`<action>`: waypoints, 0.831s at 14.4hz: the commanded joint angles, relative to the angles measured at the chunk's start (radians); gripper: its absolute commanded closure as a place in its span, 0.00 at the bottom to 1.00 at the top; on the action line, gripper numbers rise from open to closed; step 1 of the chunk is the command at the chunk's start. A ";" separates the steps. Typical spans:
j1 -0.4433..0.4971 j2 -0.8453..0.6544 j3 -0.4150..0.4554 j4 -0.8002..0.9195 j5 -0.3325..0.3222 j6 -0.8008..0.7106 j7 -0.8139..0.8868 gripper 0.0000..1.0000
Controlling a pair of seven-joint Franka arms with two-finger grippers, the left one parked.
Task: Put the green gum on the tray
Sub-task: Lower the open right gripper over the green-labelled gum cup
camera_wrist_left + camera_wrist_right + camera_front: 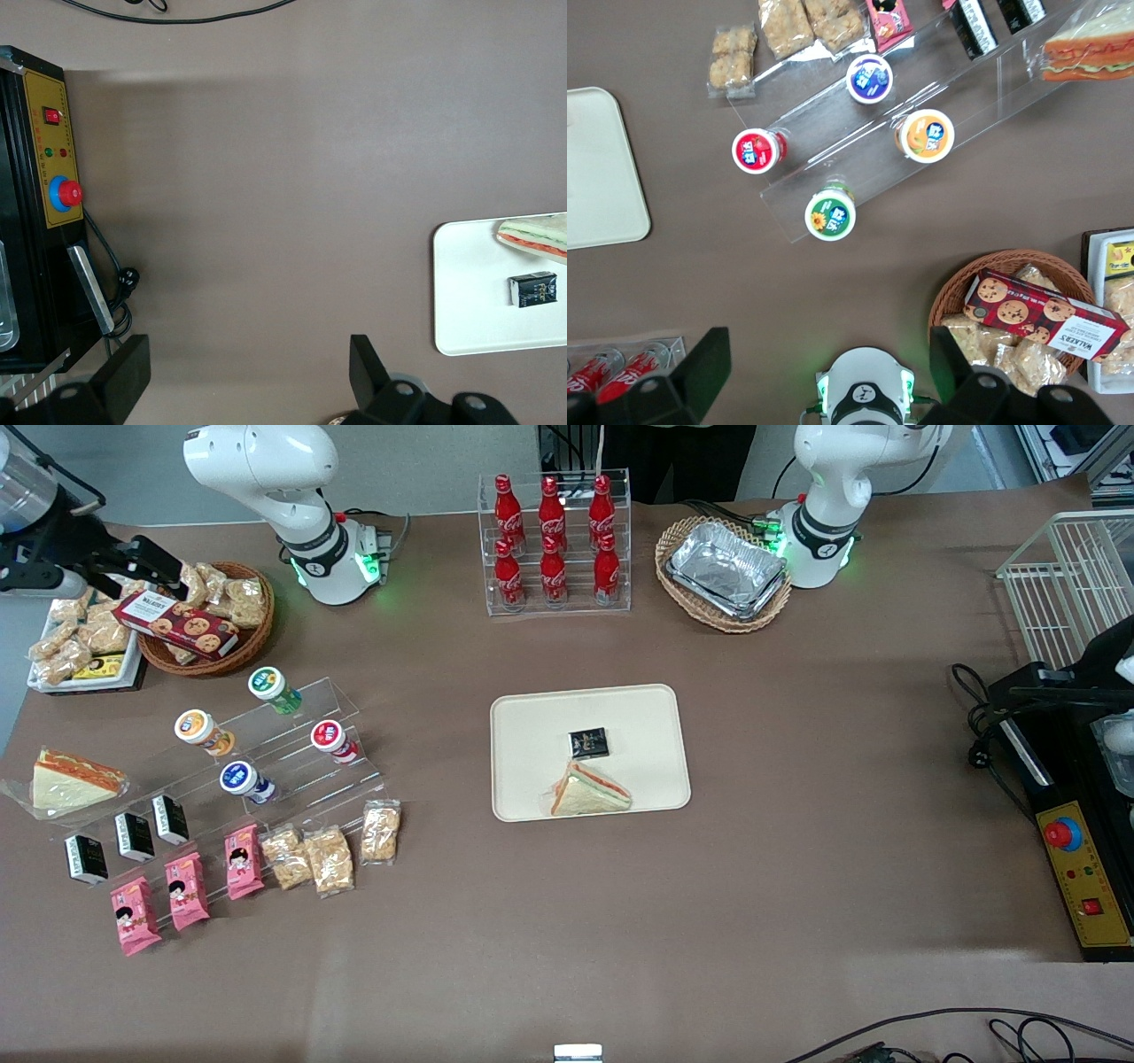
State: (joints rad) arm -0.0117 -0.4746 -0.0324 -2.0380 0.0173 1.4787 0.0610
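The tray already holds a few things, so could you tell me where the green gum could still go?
The tray is bare toward the working arm's end and along its rim nearest the bottles. The sandwich and black packet crowd the middle. The open gripper hovers over the basket; gum waits.

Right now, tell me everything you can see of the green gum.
The green gum is a small round canister with a green body and a white-rimmed green lid bearing a printed label. It stands on the top step of the clear stepped rack, beside the orange canister, with the red and blue canisters on the next step. Nothing grips it. The gripper hangs open above the table near the wicker basket, well clear of the gum.
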 commanded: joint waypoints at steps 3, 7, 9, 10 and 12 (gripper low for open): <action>0.013 -0.027 0.003 -0.088 0.018 0.064 0.037 0.00; 0.013 -0.035 0.003 -0.206 0.020 0.193 0.037 0.00; 0.015 -0.026 0.003 -0.263 0.020 0.264 0.039 0.00; 0.015 -0.013 0.003 -0.283 0.020 0.291 0.039 0.00; 0.015 0.016 0.003 -0.323 0.020 0.339 0.039 0.00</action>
State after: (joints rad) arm -0.0014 -0.4702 -0.0271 -2.2916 0.0222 1.7404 0.0840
